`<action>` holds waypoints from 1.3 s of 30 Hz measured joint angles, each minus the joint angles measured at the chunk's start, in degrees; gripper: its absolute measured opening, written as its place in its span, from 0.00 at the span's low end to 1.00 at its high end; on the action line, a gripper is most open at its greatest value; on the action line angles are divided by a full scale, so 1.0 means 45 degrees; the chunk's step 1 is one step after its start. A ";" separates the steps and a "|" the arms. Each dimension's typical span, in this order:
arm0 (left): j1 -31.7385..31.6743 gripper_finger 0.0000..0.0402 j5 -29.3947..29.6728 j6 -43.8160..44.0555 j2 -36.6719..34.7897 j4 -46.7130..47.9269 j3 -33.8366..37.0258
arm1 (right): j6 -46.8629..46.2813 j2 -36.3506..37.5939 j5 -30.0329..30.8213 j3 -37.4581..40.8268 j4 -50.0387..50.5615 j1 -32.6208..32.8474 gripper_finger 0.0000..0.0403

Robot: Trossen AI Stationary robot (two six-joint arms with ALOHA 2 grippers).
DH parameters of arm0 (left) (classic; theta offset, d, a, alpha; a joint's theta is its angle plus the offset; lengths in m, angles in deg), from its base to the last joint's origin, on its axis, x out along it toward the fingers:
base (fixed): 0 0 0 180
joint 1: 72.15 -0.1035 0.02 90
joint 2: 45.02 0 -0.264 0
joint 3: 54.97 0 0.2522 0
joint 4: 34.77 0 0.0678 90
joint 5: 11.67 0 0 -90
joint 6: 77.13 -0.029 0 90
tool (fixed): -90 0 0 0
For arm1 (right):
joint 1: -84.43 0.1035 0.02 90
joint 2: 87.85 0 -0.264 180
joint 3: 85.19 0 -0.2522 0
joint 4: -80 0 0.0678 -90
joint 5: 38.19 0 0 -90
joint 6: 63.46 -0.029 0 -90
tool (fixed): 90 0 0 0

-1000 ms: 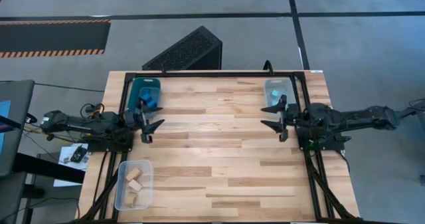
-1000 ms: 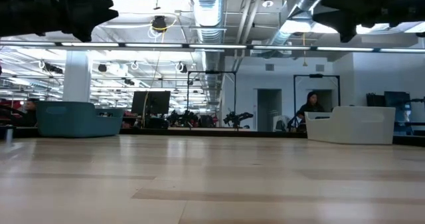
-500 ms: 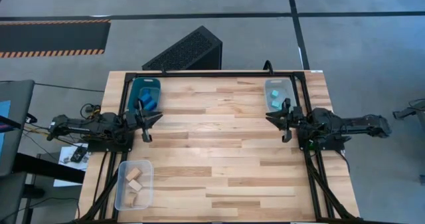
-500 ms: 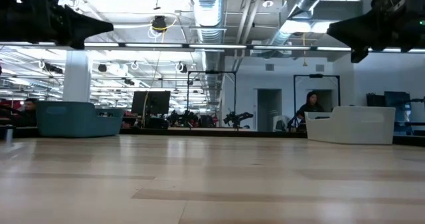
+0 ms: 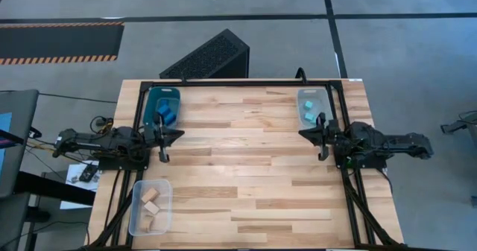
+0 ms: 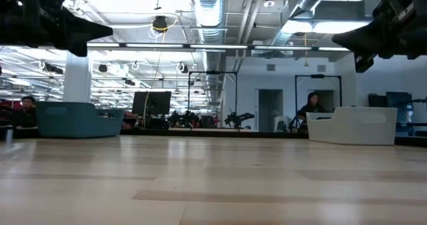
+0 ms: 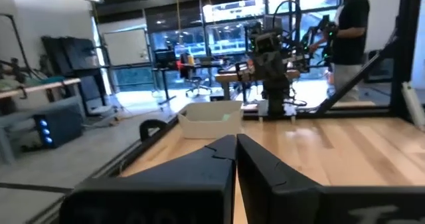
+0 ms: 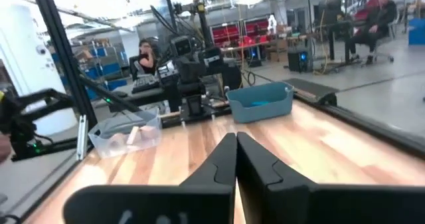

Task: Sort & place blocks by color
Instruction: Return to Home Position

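Deep blue blocks point(image 5: 165, 115) lie in a teal bin point(image 5: 162, 104) at the far left. Light turquoise blocks point(image 5: 307, 111) lie in a clear bin point(image 5: 309, 102) at the far right. Pale tan wood blocks point(image 5: 151, 200) lie in a clear bin point(image 5: 150, 206) at the near left. My left gripper point(image 5: 173, 134) is shut and empty just on the near side of the teal bin, above the table point(image 6: 107, 31) point(image 7: 235, 139). My right gripper point(image 5: 303, 133) is shut and empty beside the far-right bin, also raised point(image 6: 335, 43) point(image 8: 235, 137).
A black metal frame point(image 5: 238, 83) runs along the table's far, left and right edges. A dark slotted box point(image 5: 209, 56) lies on the floor beyond the far edge. People show in the room behind. Bare wood point(image 5: 246, 169) fills the table's middle.
Both grippers have shut from wide open, with nothing between their fingers. The right arm has drawn back a little toward the table's right edge. No block or bin has moved.
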 joint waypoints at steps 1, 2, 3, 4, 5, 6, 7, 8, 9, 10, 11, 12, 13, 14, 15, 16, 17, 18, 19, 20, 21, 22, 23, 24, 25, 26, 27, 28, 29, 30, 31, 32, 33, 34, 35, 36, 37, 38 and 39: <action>0.0000 0.00 -0.0086 0.0152 0.0000 0.0019 0.0000 | -0.0185 0.0000 -0.0001 0.0000 0.0114 0.0000 0.06; 0.0000 0.00 -0.0214 0.0296 0.0000 0.0123 0.0000 | -0.0311 -0.0025 -0.0006 0.0001 0.0196 0.0001 0.05; 0.0000 0.00 -0.0388 0.0454 0.0000 0.0298 0.0005 | -0.0378 -0.0103 -0.0005 0.0005 0.0367 0.0001 0.04; 0.0000 0.00 -0.0575 0.0576 0.0000 0.0457 0.0005 | -0.0383 -0.0121 -0.0002 0.0005 0.0721 0.0005 0.04; 0.0000 0.00 -0.0749 0.0688 0.0029 0.0560 0.0005 | -0.0383 -0.0121 -0.0008 0.0005 0.0683 0.0005 0.03; 0.0000 0.00 -0.0887 0.0816 0.0082 0.0556 0.0008 | -0.0378 -0.0121 -0.0015 0.0005 0.0683 0.0005 0.03; 0.0002 0.00 -0.0997 0.0872 0.0104 0.0565 0.0010 | -0.0322 -0.0112 -0.0020 0.0005 0.0653 0.0005 0.04; 0.0005 0.00 -0.1052 0.0891 0.0107 0.0572 0.0011 | -0.0219 -0.0125 -0.0020 0.0010 0.0647 0.0005 0.04; 0.0005 0.00 -0.1093 0.0894 0.0107 0.0566 0.0016 | -0.0097 -0.0126 -0.0019 0.0010 0.0764 0.0000 0.05; 0.0006 0.00 -0.1094 0.0881 0.0107 0.0553 0.0019 | -0.0008 -0.0134 -0.0018 0.0010 0.0764 0.0000 0.06; 0.0010 0.00 -0.1094 0.0860 0.0107 0.0553 0.0019 | 0.0006 -0.0131 -0.0020 0.0010 0.0769 0.0000 0.08; 0.0005 0.00 -0.1085 0.0864 0.0107 0.0553 0.0019 | 0.0010 -0.0131 -0.0016 0.0010 0.0761 0.0000 0.09; 0.0005 0.00 -0.1084 0.0905 0.0107 0.0549 0.0019 | 0.0012 -0.0131 -0.0016 0.0014 0.0779 0.0000 0.10; 0.0005 0.00 -0.1066 0.1024 0.0107 0.0543 0.0019 | 0.0014 -0.0131 -0.0016 0.0015 0.0784 0.0000 0.11; 0.0005 0.00 -0.1063 0.1185 0.0107 0.0536 0.0024 | 0.0015 -0.0131 -0.0009 0.0015 0.0787 0.0000 0.12; 0.0005 0.00 -0.1067 0.1417 0.0107 0.0533 0.0029 | 0.0015 -0.0131 0.0003 0.0019 0.0796 0.0000 0.12; 0.0005 0.00 -0.1071 0.1653 0.0107 0.0528 0.0029 | 0.0017 -0.0131 0.0009 0.0019 0.0805 0.0000 0.13; 0.0005 0.00 -0.1075 0.1824 0.0107 0.0528 0.0029 | 0.0020 -0.0131 0.0009 0.0019 0.0819 0.0000 0.13; 0.0005 0.00 -0.1075 0.1913 0.0107 0.0523 0.0029 | 0.0020 -0.0131 0.0009 0.0019 0.0832 0.0000 0.13; 0.0005 0.00 -0.1075 0.1919 0.0107 0.0514 0.0029 | 0.0020 -0.0131 0.0011 0.0019 0.0837 0.0000 0.13; 0.0005 0.00 -0.1075 0.1915 0.0107 0.0509 0.0029 | 0.0020 -0.0131 0.0013 0.0024 0.0841 0.0000 0.12; 0.0005 0.00 -0.1075 0.1871 0.0107 0.0509 0.0029 | 0.0020 -0.0131 0.0014 0.0024 0.0847 0.0000 0.12; 0.0005 0.00 -0.1075 0.1766 0.0107 0.0509 0.0029 | 0.0020 -0.0131 0.0014 0.0024 0.0852 0.0000 0.12; 0.0005 0.00 -0.1075 0.1663 0.0107 0.0509 0.0029 | 0.0022 -0.0131 0.0014 0.0029 0.0854 0.0000 0.12; 0.0005 0.00 -0.1075 0.1610 0.0107 0.0509 0.0029 | 0.0025 -0.0131 0.0014 0.0029 0.0860 0.0000 0.12; 0.0005 0.00 -0.1075 0.1613 0.0107 0.0509 0.0029 | 0.0025 -0.0131 0.0014 0.0029 0.0861 0.0000 0.12; 0.0005 0.00 -0.1075 0.1622 0.0107 0.0509 0.0029 | 0.0025 -0.0131 0.0014 0.0029 0.0866 0.0000 0.12; 0.0005 0.00 -0.1075 0.1676 0.0107 0.0509 0.0032 | 0.0025 -0.0131 0.0014 0.0029 0.0871 0.0000 0.12; 0.0005 0.00 -0.1075 0.1691 0.0107 0.0509 0.0034 | 0.0030 -0.0131 0.0018 0.0029 0.0871 0.0000 0.12; 0.0005 0.00 -0.1075 0.1686 0.0107 0.0509 0.0034 | 0.0032 -0.0131 0.0018 0.0031 0.0871 0.0000 0.12; 0.0005 0.00 -0.1075 0.1691 0.0107 0.0509 0.0034 | 0.0036 -0.0131 0.0018 0.0034 0.0876 0.0000 0.12; 0.0005 0.00 -0.1075 0.1691 0.0107 0.0509 0.0034 | 0.0046 -0.0131 0.0018 0.0034 0.0877 0.0000 0.12; 0.0005 0.00 -0.1075 0.1691 0.0107 0.0509 0.0034 | 0.0054 -0.0131 0.0019 0.0034 0.0882 0.0000 0.12; 0.0005 0.00 -0.1075 0.1693 0.0107 0.0509 0.0036 | 0.0054 -0.0131 0.0023 0.0034 0.0886 0.0000 0.12; 0.0005 0.00 -0.1075 0.1696 0.0107 0.0509 0.0039 | 0.0054 -0.0131 0.0023 0.0034 0.0890 0.0000 0.12; 0.0005 0.00 -0.1075 0.1696 0.0107 0.0509 0.0039 | 0.0054 -0.0131 0.0023 0.0034 0.0891 0.0000 0.12; 0.0005 0.00 -0.1075 0.1696 0.0107 0.0509 0.0039 | 0.0054 -0.0131 0.0023 0.0037 0.0895 0.0000 0.12; 0.0005 0.00 -0.1075 0.1700 0.0107 0.0509 0.0039 | 0.0054 -0.0131 0.0023 0.0039 0.0895 0.0000 0.12; 0.0005 0.00 -0.1075 0.1700 0.0107 0.0509 0.0039 | 0.0054 -0.0131 0.0023 0.0039 0.0900 0.0000 0.12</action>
